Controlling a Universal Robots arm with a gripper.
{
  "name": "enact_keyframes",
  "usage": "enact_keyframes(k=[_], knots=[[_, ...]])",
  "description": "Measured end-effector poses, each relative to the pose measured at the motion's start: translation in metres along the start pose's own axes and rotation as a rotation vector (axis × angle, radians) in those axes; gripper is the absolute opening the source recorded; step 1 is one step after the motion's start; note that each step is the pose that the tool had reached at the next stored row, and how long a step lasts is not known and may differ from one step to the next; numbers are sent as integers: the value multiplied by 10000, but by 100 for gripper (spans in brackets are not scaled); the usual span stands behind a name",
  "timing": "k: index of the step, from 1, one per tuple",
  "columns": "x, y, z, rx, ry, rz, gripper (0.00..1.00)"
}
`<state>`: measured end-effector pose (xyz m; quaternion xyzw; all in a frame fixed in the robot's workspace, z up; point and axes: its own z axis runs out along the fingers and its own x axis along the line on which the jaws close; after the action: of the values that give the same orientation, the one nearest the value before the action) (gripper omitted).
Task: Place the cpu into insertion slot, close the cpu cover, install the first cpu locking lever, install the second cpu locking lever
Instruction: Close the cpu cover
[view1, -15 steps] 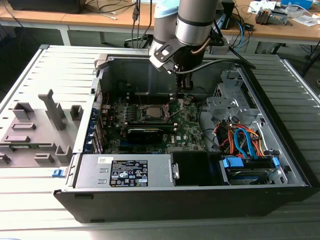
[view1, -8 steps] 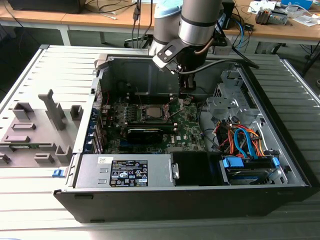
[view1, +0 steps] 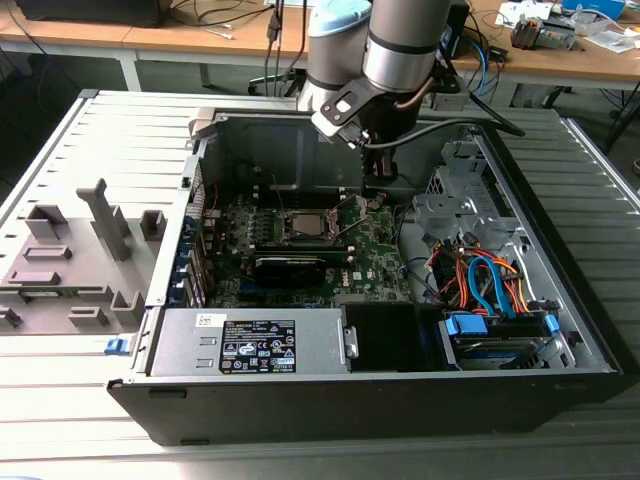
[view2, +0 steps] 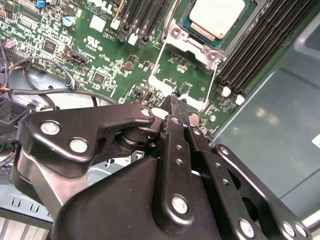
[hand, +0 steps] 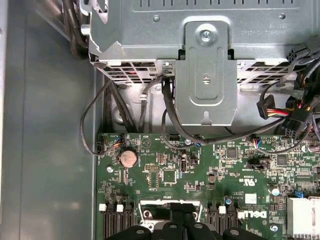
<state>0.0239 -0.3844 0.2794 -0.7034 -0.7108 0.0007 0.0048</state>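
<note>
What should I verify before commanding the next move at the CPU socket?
1. cpu sits in insertion slot: ok.
2. cpu cover lying flat: cannot tell.
3. Locking levers latched: not ok; a wire lever juts out from the slot toward the gripper.
4. gripper beside the slot, above the motherboard: ok.
5. black cable apart from gripper: cannot tell.
</note>
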Motion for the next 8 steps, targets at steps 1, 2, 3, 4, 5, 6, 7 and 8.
enact_keyframes(k=[1, 2, 3, 4, 5, 6, 7, 8], knots=[[0, 14, 1, 0, 0, 0, 11], [0, 29, 2, 2, 0, 0, 11], [0, 44, 4, 4, -1, 0, 11], [0, 55, 7, 6, 0, -1, 11], [0, 68, 16, 9, 2, -3, 11], [-1, 77, 24, 13, 1, -19, 11], [-1, 88, 40, 17, 0, -144, 11], [-1, 93, 50, 19, -1, -269, 11]])
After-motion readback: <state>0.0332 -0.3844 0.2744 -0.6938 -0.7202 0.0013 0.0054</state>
